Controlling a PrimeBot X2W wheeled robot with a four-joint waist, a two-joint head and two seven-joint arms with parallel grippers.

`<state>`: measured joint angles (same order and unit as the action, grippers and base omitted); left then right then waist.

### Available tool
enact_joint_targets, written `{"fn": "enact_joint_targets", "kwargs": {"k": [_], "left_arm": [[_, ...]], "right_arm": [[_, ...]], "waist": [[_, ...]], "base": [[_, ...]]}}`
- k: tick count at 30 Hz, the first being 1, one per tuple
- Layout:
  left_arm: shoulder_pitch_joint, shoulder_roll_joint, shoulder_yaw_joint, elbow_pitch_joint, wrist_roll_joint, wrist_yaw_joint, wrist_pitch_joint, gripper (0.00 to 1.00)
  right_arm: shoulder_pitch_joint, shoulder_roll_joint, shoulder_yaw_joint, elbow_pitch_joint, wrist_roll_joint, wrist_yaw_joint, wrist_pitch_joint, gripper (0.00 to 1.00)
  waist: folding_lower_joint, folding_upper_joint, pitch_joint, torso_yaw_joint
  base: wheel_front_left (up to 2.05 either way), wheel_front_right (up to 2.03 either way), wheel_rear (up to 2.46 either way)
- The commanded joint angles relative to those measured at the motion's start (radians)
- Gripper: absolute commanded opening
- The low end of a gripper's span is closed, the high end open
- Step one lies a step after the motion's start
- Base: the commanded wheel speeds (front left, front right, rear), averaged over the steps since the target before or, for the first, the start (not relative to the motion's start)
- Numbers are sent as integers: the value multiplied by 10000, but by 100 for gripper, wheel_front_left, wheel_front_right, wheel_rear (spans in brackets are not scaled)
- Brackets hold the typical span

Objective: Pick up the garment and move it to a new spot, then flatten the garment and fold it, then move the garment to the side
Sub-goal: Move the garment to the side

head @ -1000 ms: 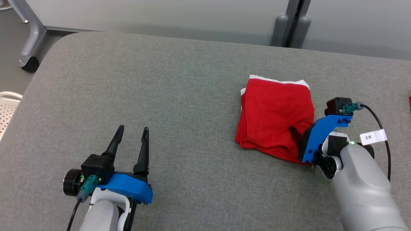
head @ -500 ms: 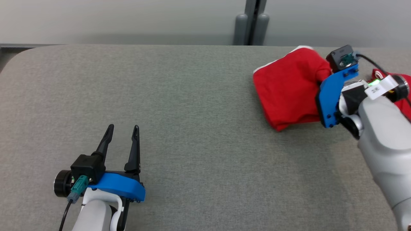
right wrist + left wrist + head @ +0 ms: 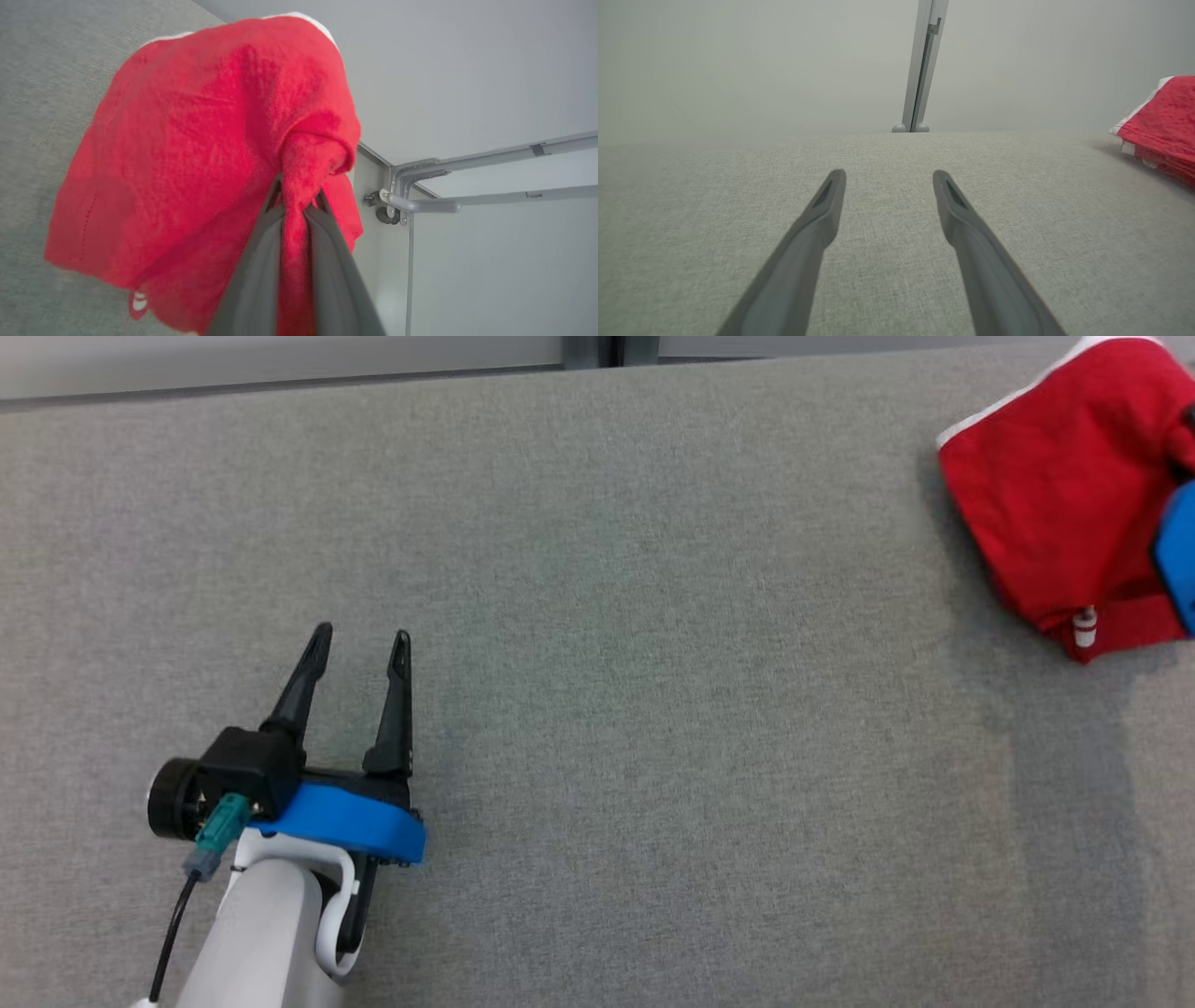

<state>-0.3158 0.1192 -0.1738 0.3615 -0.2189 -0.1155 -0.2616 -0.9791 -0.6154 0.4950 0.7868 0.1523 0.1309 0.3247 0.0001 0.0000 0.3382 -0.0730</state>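
Head view: garment [image 3: 1055,504], red, at far right of the grey table [image 3: 653,663]; white trim on its far edge.
Right gripper [image 3: 296,196]: closed narrow on a bunched fold of the garment; cloth drapes around both fingers.
Left gripper [image 3: 362,635]: near left, fingers spread wide, nothing between them.
Left wrist view: garment at right edge, well apart from the spread fingers.

Left fingers [image 3: 301,679] apart, right fingers [image 3: 257,270] together.

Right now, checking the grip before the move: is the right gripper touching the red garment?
Touching. In the right wrist view the right gripper is pinched shut on a bunched fold of the red garment.
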Motion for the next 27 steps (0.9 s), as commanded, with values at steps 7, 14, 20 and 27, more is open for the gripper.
{"fn": "enact_joint_targets", "kwargs": {"k": [7, 14, 20, 27], "left_arm": [[-733, 317, -135, -315, 160, -52, 2, 100], [-984, 460, -200, -534, 185, -40, 78, 100], [-968, 563, -216, -555, 102, -2, 108, 100], [-766, 424, -287, -392, -12, 94, 66, 100]], "right_arm": [[-162, -1463, -416, 263, -100, -2, -254, 0], [9, -1817, -1119, 812, -887, -4, -1003, 0], [156, -1468, -1968, 902, -1999, -4, -2122, 100], [565, -747, -3408, 779, -3303, -2, -3112, 100]], "waist": [[-1, 0, 968, -77], [-1, 0, 1331, -24], [-1, 0, 1338, 89], [-1, 0, 812, 303]], "base": [[0, 0, 0], [0, 0, 0], [0, 0, 0], [0, 0, 0]]}}
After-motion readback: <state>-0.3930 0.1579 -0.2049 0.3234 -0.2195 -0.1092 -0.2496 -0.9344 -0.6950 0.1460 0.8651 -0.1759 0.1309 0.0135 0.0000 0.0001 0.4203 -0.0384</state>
